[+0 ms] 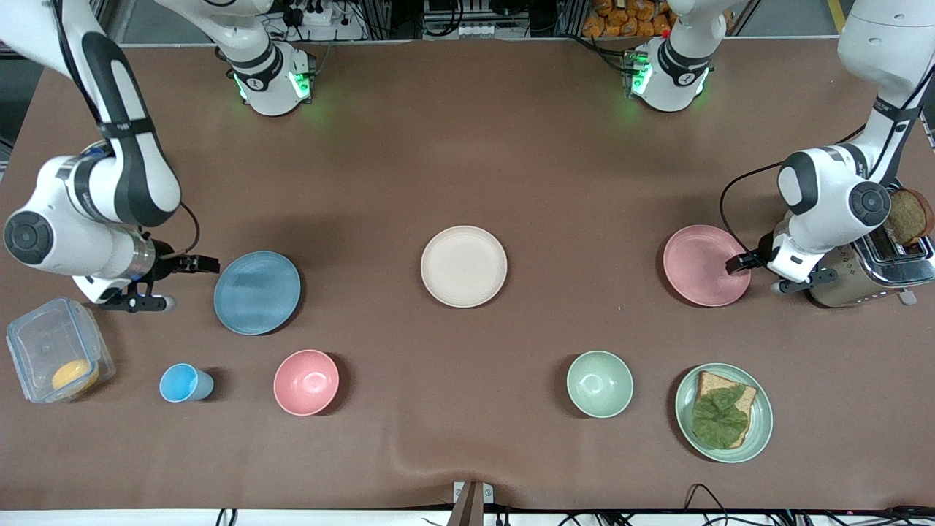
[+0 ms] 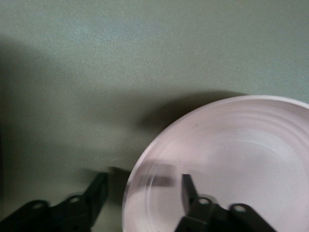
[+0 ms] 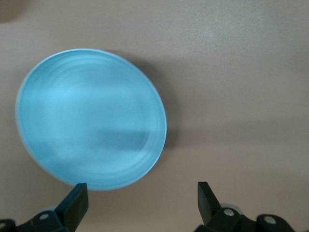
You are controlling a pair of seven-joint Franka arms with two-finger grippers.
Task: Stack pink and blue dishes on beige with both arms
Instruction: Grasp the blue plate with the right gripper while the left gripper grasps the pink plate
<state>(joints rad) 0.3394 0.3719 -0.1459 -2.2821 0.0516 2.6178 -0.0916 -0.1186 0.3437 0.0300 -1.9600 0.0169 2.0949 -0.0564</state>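
The beige plate [image 1: 463, 266] lies at the table's middle. Toward the left arm's end lies the pink plate [image 1: 700, 264], also in the left wrist view [image 2: 241, 159]. My left gripper [image 1: 736, 261] [image 2: 143, 191] is open at table height, and its fingers straddle the pink plate's rim on the toaster side. The blue plate [image 1: 257, 292] [image 3: 91, 118] lies toward the right arm's end. My right gripper [image 1: 204, 264] [image 3: 141, 197] is open and held up beside the blue plate's edge, with nothing between its fingers.
Nearer the front camera stand a clear box [image 1: 58, 349] with an orange item, a small blue cup [image 1: 182, 383], a pink bowl [image 1: 306, 382], a green bowl [image 1: 600, 383] and a green plate [image 1: 684, 406] with bread and lettuce. A toaster [image 1: 876, 267] stands under the left arm.
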